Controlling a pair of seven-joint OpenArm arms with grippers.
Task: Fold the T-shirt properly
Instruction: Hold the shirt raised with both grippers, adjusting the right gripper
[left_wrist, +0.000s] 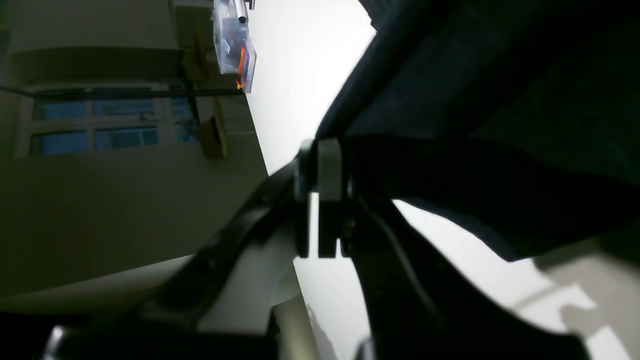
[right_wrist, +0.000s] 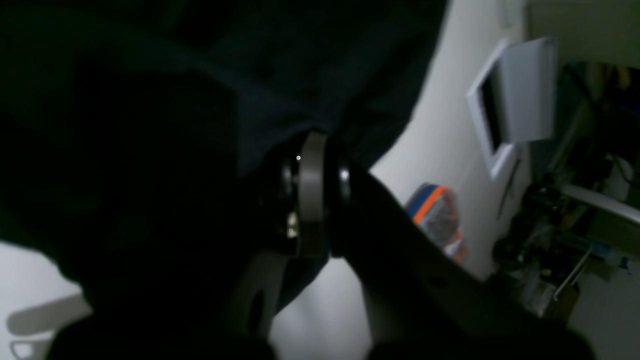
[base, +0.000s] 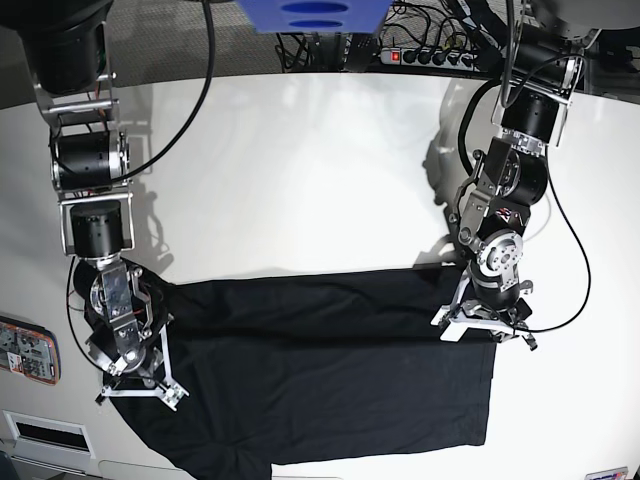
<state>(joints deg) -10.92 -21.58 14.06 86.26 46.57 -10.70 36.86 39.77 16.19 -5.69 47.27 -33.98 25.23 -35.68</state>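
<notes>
Black cloth, the T-shirt, lies spread across the near half of the table, its lower hem close to the near edge. Left gripper and right gripper each sit at a side edge of the shirt, jaws pressed together, pinching fabric. Wrist views agree: the left gripper has cloth rising from its closed tips, and the right gripper shows dark fabric draped over and around it.

Judgement: a fold is in progress, with a band of cloth already doubled over between the arms. To do it well, move both pinched edges at equal height and pace, keep the span taut, and lay the edge parallel to the hem.

Far half of the table is bare white.
</notes>
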